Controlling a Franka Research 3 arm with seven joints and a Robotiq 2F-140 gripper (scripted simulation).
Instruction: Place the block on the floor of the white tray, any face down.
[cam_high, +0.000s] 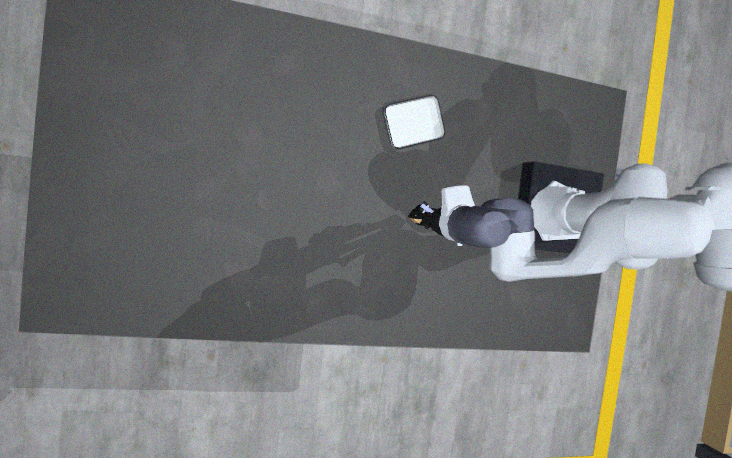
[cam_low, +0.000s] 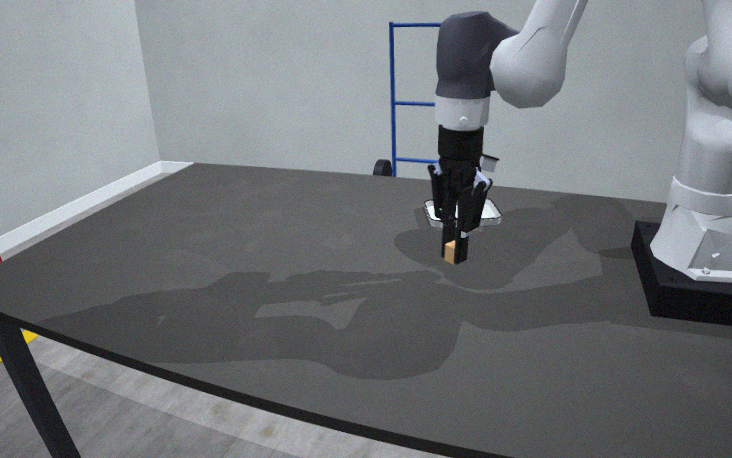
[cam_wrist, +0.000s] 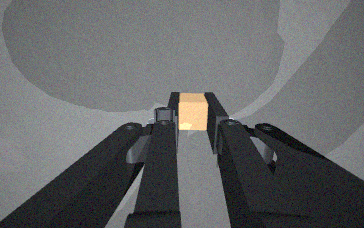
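Note:
A small tan block (cam_wrist: 193, 111) sits between my two black fingertips, which press on both of its sides. My gripper (cam_low: 454, 252) is shut on the block and holds it just above the dark table, pointing straight down. The block also shows as a tan spot in the top view (cam_high: 416, 220) and in the exterior view (cam_low: 450, 251). The white tray (cam_high: 414, 121) lies flat and empty on the table, a short way beyond the gripper toward the far edge. It is partly hidden behind the fingers in the exterior view (cam_low: 485, 213).
The robot's black base (cam_low: 681, 280) stands on the table to the right of the gripper. A blue hand truck (cam_low: 405, 99) stands behind the table by the wall. A yellow floor line (cam_high: 631, 259) runs past the base.

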